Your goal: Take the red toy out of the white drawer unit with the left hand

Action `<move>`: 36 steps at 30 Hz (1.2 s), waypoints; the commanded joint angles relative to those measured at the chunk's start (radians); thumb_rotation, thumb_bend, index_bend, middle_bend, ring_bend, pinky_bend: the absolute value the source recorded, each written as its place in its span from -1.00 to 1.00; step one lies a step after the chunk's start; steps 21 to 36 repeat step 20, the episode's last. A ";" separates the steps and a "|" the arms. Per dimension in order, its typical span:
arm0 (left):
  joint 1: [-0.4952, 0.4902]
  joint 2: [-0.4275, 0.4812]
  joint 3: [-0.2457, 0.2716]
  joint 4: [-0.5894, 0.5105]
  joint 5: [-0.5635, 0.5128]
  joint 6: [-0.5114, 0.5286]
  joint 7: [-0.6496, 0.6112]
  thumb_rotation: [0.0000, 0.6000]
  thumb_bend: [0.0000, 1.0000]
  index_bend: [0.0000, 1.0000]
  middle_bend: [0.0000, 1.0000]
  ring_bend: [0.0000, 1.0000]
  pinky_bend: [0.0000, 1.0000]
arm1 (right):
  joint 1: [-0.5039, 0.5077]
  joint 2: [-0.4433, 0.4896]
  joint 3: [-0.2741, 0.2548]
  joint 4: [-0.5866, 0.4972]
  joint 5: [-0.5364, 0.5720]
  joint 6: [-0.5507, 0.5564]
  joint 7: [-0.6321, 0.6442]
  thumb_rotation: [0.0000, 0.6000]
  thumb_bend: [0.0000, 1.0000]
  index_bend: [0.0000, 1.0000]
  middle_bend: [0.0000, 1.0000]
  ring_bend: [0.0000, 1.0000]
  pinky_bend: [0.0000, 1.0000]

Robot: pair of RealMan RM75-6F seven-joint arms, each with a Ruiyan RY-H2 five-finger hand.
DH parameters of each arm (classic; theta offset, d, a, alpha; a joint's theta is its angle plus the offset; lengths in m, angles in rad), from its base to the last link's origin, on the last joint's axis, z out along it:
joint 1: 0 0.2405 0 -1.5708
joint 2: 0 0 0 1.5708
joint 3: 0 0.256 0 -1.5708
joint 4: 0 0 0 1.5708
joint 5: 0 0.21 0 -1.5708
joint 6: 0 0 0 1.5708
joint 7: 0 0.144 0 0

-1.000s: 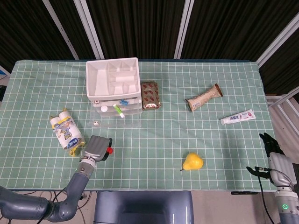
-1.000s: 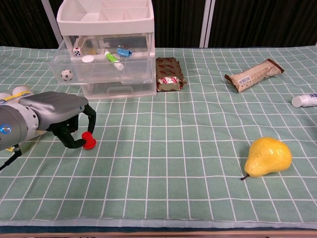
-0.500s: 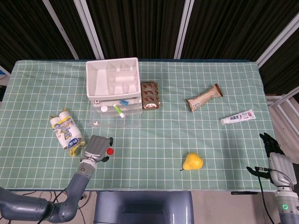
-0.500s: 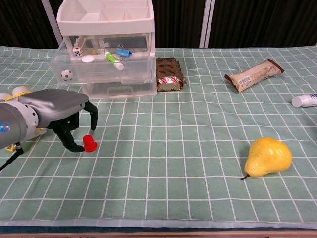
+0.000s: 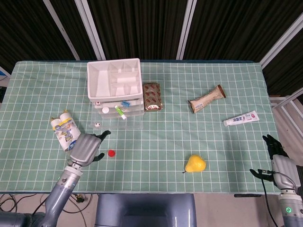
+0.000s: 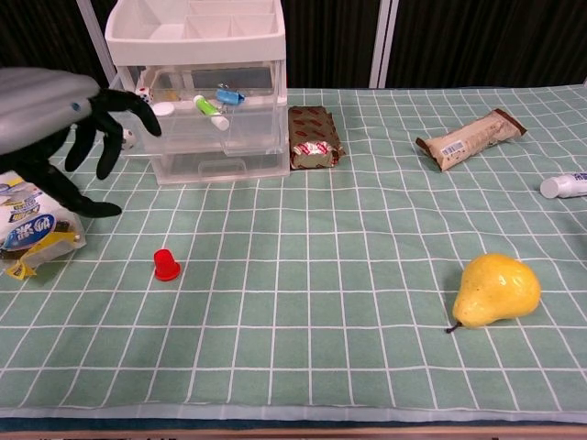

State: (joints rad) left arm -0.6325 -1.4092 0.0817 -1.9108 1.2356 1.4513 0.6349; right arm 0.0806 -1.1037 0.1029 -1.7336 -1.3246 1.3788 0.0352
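Observation:
The small red toy (image 5: 111,152) (image 6: 166,265) stands alone on the green checked cloth, in front of the white drawer unit (image 5: 115,85) (image 6: 196,55). The unit's clear top drawer (image 5: 117,118) is pulled out and holds a few small items. My left hand (image 5: 85,148) (image 6: 55,124) hovers open, fingers spread, raised above the cloth to the left of the toy and not touching it. At the table's lower right edge my right hand (image 5: 276,158) hovers with its fingers apart and nothing in it.
A pack of small bottles (image 5: 66,132) (image 6: 32,229) lies left of my left hand. A chocolate bar (image 5: 152,96) sits right of the unit. A yellow pear (image 5: 195,163) (image 6: 497,291), a wrapped snack bar (image 5: 206,99) and a toothpaste tube (image 5: 241,118) lie to the right.
My left hand has let go of the red toy, which now stands on the cloth. The hand opened, lifted and drew back to the left. The right hand has not moved.

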 commanded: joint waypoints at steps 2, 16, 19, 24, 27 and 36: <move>0.142 0.106 0.096 0.015 0.188 0.143 -0.161 1.00 -0.77 -0.80 -0.67 -0.64 -0.39 | 0.000 -0.003 -0.002 0.006 -0.007 0.005 -0.008 1.00 -0.86 -1.00 -1.00 -1.00 -0.54; 0.346 0.217 0.054 0.185 0.099 0.247 -0.378 1.00 -0.88 -1.00 -1.00 -1.00 -1.00 | 0.002 -0.034 -0.012 0.065 -0.081 0.064 -0.110 1.00 -0.87 -1.00 -1.00 -1.00 -0.54; 0.375 0.206 0.041 0.234 0.088 0.226 -0.444 1.00 -0.88 -1.00 -1.00 -1.00 -1.00 | -0.002 -0.052 -0.009 0.084 -0.109 0.099 -0.114 1.00 -0.87 -1.00 -1.00 -1.00 -0.54; 0.379 0.205 0.035 0.240 0.090 0.221 -0.456 1.00 -0.88 -1.00 -1.00 -1.00 -1.00 | -0.003 -0.057 -0.008 0.092 -0.117 0.109 -0.112 1.00 -0.87 -1.00 -1.00 -1.00 -0.54; 0.379 0.205 0.035 0.240 0.090 0.221 -0.456 1.00 -0.88 -1.00 -1.00 -1.00 -1.00 | -0.003 -0.057 -0.008 0.092 -0.117 0.109 -0.112 1.00 -0.87 -1.00 -1.00 -1.00 -0.54; 0.379 0.205 0.035 0.240 0.090 0.221 -0.456 1.00 -0.88 -1.00 -1.00 -1.00 -1.00 | -0.003 -0.057 -0.008 0.092 -0.117 0.109 -0.112 1.00 -0.87 -1.00 -1.00 -1.00 -0.54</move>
